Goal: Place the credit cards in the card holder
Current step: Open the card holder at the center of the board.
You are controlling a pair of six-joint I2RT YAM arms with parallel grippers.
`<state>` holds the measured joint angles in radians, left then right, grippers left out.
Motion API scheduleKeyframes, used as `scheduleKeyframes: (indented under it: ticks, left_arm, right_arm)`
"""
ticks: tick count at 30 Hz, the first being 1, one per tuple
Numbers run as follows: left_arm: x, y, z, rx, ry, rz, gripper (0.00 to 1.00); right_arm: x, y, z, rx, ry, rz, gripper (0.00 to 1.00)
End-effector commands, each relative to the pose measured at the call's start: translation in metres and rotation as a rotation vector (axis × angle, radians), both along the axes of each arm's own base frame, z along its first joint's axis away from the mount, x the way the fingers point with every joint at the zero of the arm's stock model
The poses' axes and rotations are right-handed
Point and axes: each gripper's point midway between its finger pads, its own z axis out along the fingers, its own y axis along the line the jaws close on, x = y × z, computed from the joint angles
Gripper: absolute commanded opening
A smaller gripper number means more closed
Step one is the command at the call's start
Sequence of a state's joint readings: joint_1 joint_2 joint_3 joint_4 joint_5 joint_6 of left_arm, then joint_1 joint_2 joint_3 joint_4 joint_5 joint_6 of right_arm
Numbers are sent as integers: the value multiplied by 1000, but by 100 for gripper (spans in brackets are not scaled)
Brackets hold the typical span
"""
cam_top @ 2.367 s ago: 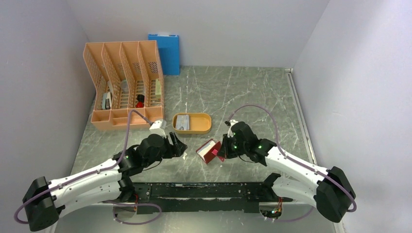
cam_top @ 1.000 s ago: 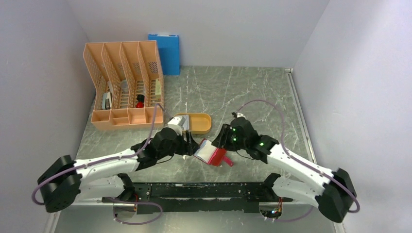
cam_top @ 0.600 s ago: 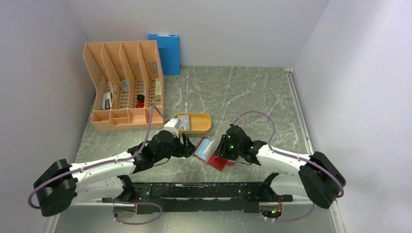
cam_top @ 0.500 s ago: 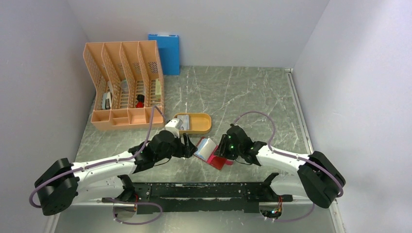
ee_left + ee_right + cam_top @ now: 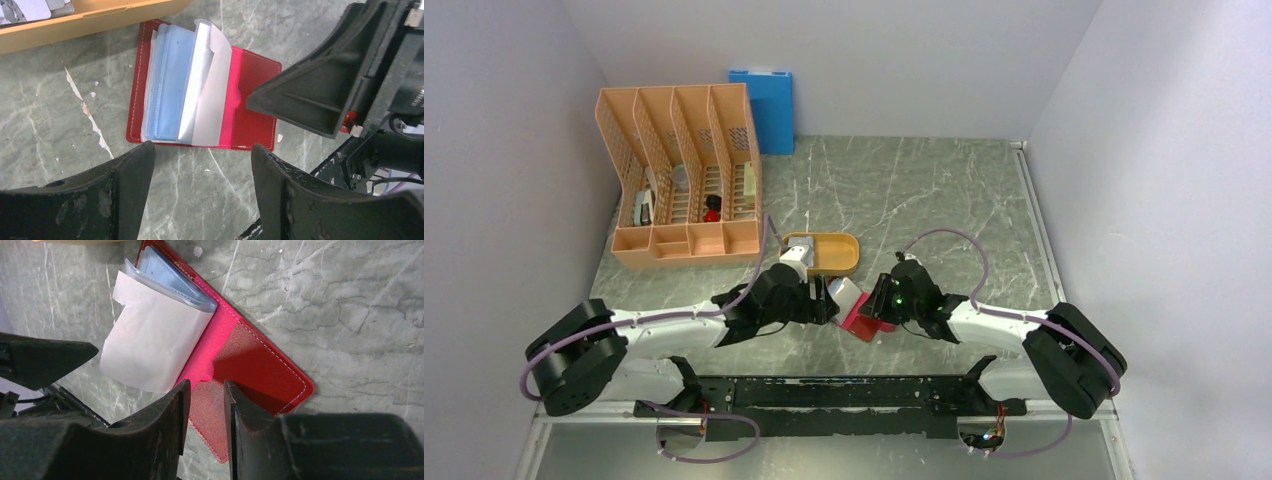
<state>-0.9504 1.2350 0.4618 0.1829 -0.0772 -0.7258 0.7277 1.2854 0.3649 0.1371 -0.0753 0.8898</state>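
Note:
The card holder lies open on the table, dark red with pale blue-grey pockets fanned up from its left half. My left gripper hovers open just before its near edge, nothing between the fingers. My right gripper is over the bare red right half; its jaws stand a narrow gap apart, with the red cover showing through the gap. In the top view the left gripper and right gripper flank the holder. Grey credit cards lie in the orange tray.
The orange oval tray sits just behind the holder, partly under my left wrist. A peach file organizer stands at the back left, with a blue folder against the rear wall. A rail runs along the table's right edge.
My left arm has moved right, up to the holder. The right gripper's jaws have widened over the red half. The holder has shifted slightly towards the tray.

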Motion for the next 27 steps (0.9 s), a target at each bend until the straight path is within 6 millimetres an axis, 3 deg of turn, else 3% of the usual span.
scheduleKeyframes:
  ticks: [1,20,27]
  left_arm:
    - [13,-20,15,-59,-21,-19,74]
    - [19,-27,-23,6,50,-10,75]
    - [8,-39,-21,-57,66,-87,70]
  right_arm:
    - [-29,-55,-55,-253,119,-42,36]
    - [-31,-54,-56,-252,125,-22,35]
    - [-27,-49,-55,-237,116,-15,35]
